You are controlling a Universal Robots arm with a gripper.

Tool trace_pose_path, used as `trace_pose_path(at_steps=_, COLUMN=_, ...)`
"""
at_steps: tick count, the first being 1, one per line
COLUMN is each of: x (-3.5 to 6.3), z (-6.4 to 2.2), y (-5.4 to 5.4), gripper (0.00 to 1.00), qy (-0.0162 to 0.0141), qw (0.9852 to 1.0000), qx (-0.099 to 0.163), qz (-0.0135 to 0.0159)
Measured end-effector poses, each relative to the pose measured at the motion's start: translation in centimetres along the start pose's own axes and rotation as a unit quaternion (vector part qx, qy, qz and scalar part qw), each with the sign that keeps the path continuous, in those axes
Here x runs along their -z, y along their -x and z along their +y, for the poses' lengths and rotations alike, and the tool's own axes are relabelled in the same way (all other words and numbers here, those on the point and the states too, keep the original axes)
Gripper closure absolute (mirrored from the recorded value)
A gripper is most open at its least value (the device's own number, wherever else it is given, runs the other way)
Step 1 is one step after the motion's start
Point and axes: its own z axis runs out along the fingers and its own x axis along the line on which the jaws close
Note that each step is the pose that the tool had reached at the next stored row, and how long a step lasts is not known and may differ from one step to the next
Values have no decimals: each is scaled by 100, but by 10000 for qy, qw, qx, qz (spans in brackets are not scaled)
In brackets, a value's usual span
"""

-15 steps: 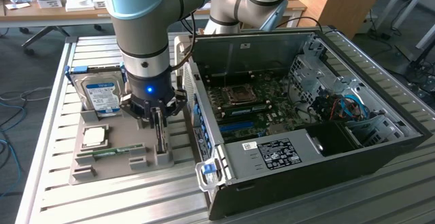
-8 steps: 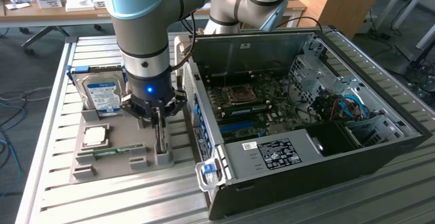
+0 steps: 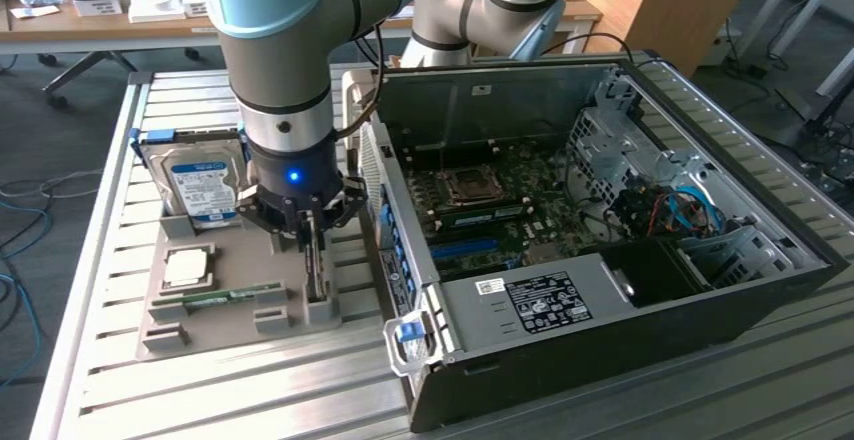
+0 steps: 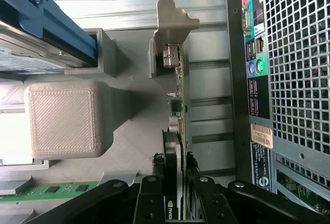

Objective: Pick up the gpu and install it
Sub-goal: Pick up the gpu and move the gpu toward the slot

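The gpu (image 3: pixel 315 278) stands on edge in a slot of the grey holder tray (image 3: pixel 200 332), just beside the rear wall of the open computer case (image 3: pixel 747 295). In the wrist view the gpu (image 4: pixel 178 111) is a thin green card seen edge-on, with its silver bracket (image 4: pixel 173 28) at the far end. My gripper (image 3: pixel 310 240) hangs straight down over the card. Its black fingers (image 4: pixel 153 199) press against both faces of the card, so the gripper (image 4: pixel 176 172) is shut on it. The card still sits in its slot.
A silver hard drive (image 3: pixel 200 182) with a blue-white label stands in the tray at the exterior view's left. A CPU (image 3: pixel 187 265) and a narrow RAM stick (image 3: pixel 227 297) lie nearer the front. The motherboard (image 3: pixel 494 200) lies exposed inside the case. The case's rear panel (image 4: pixel 289 79) is close beside the card.
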Motion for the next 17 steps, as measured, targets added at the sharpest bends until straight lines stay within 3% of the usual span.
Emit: trace_pose_path(at_steps=17, x=0, z=0, y=0, gripper=73, qy=0, qw=10000, qx=0, qz=0)
